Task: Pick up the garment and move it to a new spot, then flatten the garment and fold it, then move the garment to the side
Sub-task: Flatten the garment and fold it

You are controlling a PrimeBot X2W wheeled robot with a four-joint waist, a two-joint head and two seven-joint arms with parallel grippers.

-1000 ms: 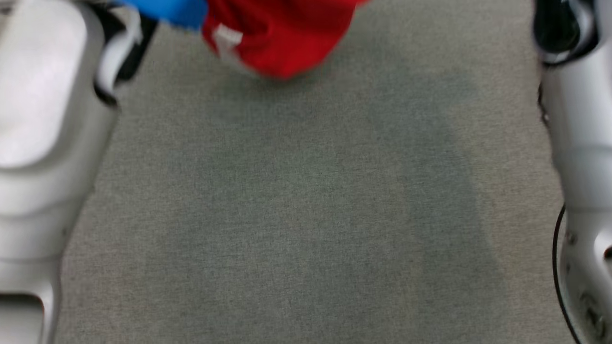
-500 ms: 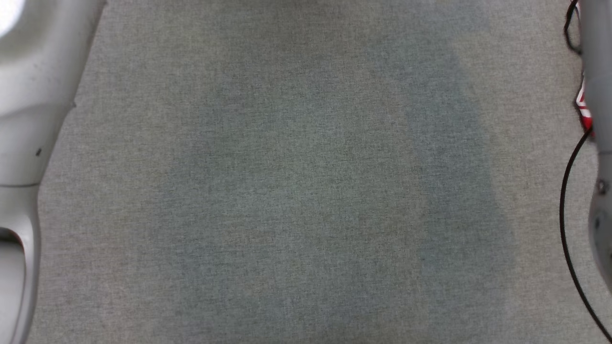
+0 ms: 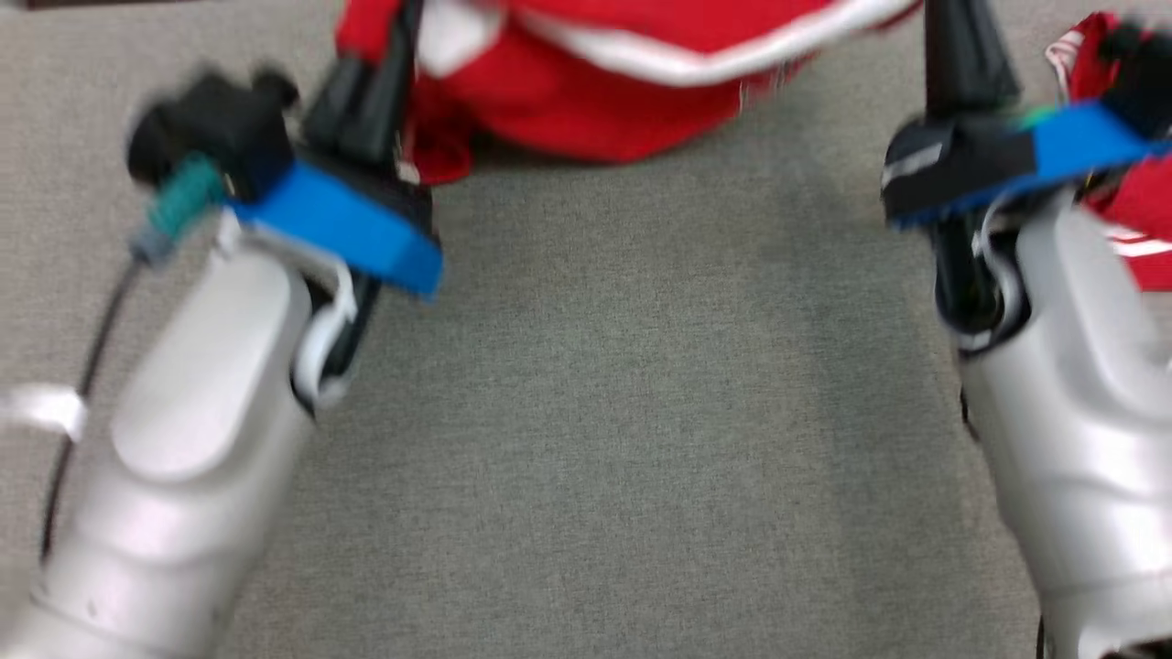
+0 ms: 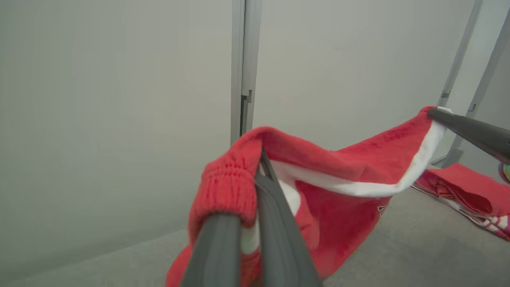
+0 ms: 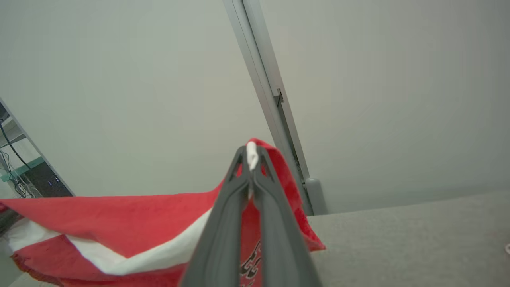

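Red garment (image 4: 350,167) stretched between left end effector (image 4: 259,169) and right end effector (image 5: 251,157), both pinching its edge

Red garment (image 3: 595,110) w/ white stripe & ribbed cuff, lifted in air, sagging btwn two pinched edges.

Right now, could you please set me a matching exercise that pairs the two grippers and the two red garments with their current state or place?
Things:
1. left gripper
2. right gripper
3. red garment with white stripe
4. second red garment

States or places:
A. lying on the grey surface, at the robot's right
B. shut on a white-tipped corner
C. held up between both grippers
D. shut on the ribbed cuff

Pairs: 1-D, 2-B, 3-C, 4-A.
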